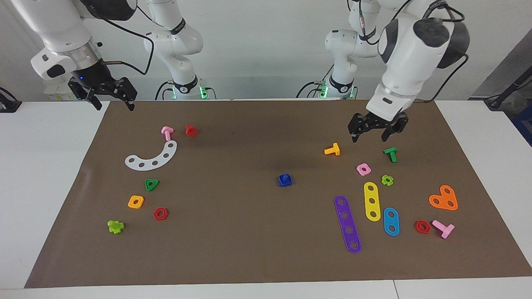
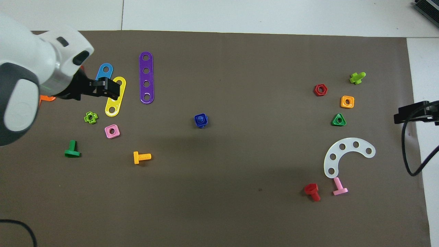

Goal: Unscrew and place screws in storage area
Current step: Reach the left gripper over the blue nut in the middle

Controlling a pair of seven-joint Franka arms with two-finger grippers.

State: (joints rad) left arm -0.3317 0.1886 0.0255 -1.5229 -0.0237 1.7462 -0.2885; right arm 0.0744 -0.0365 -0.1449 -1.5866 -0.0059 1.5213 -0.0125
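The small blue screw (image 1: 285, 178) stands in a blue square nut at the mat's middle; it also shows in the overhead view (image 2: 201, 119). The storage area is the brown mat (image 1: 137, 176) around the white curved strip (image 1: 151, 157), toward the right arm's end, with the green triangular nut (image 1: 151, 184), orange square nut (image 1: 136, 202) and red hexagonal nut (image 1: 160, 214). My left gripper (image 1: 370, 137) is open and empty, in the air over the mat by the yellow bar. My right gripper (image 1: 115, 106) is open and waits over the mat's right edge.
Purple bar (image 1: 347, 224), yellow bar (image 1: 372, 201) and blue bar (image 1: 391, 221) lie toward the left arm's end, with a pink square nut (image 1: 363, 169), a green cross nut (image 1: 387, 180), an orange heart plate (image 1: 444, 198), a red nut (image 1: 422, 226) and a pink screw (image 1: 443, 228). Near the strip lie a pink screw (image 1: 167, 132) and a red screw (image 1: 191, 130).
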